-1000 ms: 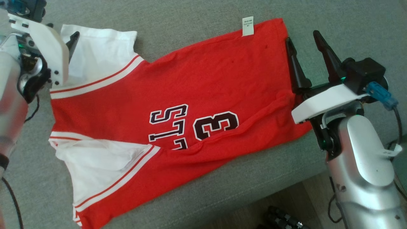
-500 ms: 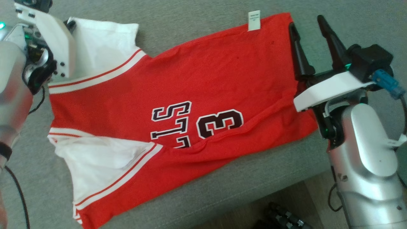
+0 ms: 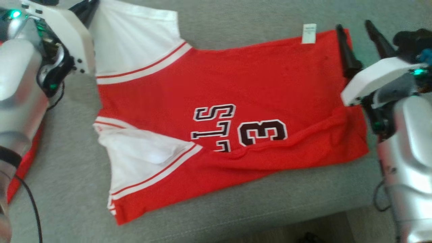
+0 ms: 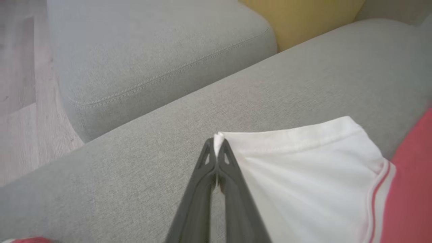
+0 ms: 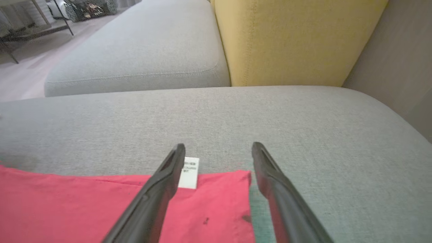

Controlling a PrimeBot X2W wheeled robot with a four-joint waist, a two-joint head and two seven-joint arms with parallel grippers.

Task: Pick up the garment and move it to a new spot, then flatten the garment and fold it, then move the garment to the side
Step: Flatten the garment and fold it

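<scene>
Left pincer (image 4: 217, 145) is pressed together on the very tip of one white sleeve (image 4: 303, 168) of the red knit jersey with white sleeves and dark lettering (image 3: 236, 87), and only a small nub of hem pokes out past the fingertips. That thin bite is the first worry: any pull along the fabric could draw the corner out and drop the sleeve.

Right pincer (image 5: 218, 148) stands spread at the far hem corner, one finger over the red cloth beside the small white care label (image 5: 189, 177), the other over bare cushion; it grips nothing. If the left arm lifts or drags before this side is held, the jersey would likely pivot and bunch rather than travel flat.

The jersey itself lies spread across the grey fabric sofa cushion (image 3: 236, 20), lettering up, with its lower side rolled into a thick ridge (image 3: 287, 155) and the nearer sleeve crumpled. That ridge could get pressed into the fold if it is not smoothed first. The lower side also sits near the cushion's front edge (image 3: 270, 216), so a tug toward the robot might spill cloth over it.
</scene>
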